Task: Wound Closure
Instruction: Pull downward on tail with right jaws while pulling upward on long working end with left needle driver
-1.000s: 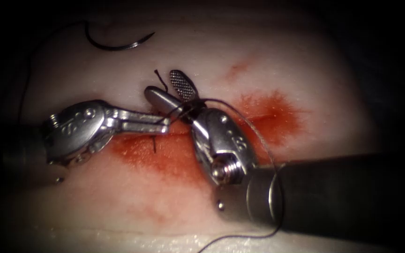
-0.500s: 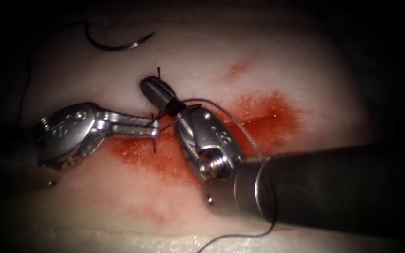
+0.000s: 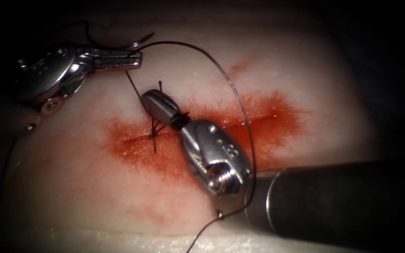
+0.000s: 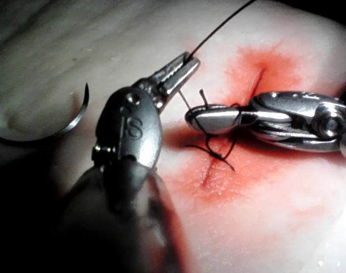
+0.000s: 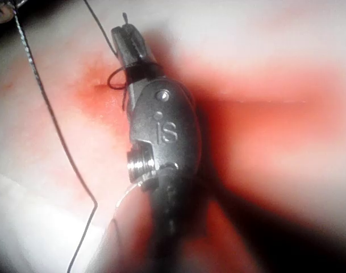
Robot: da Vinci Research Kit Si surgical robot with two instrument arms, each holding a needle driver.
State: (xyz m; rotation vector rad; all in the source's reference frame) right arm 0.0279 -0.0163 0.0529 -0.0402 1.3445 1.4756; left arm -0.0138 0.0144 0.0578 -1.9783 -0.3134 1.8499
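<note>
My left tool [image 3: 137,60] is at the upper left of the tissue [image 3: 305,70], jaws shut on the long thread [image 3: 233,89]; that thread arcs right and down past the right tool's shaft. The curved needle [image 3: 144,40] lies free on the tissue just behind the left tool, not in the tissue; it also lies flat in the left wrist view [image 4: 59,128]. My right tool [image 3: 148,97] is over the cut [image 3: 258,117], jaws shut on the short thread end [image 3: 159,85], with thread looped around its jaws [image 5: 123,75]. A stitch [image 3: 154,136] crosses the cut's left part.
Red fluid [image 3: 188,159] stains the tissue around the cut. The right tool's dark shaft [image 3: 333,197] covers the lower right. The thread's trailing end [image 3: 202,232] runs off the tissue's front edge.
The right tool's jaws went from open to shut on the short thread end. The left tool moved up and left, drawing the long thread out into a wide arc.
</note>
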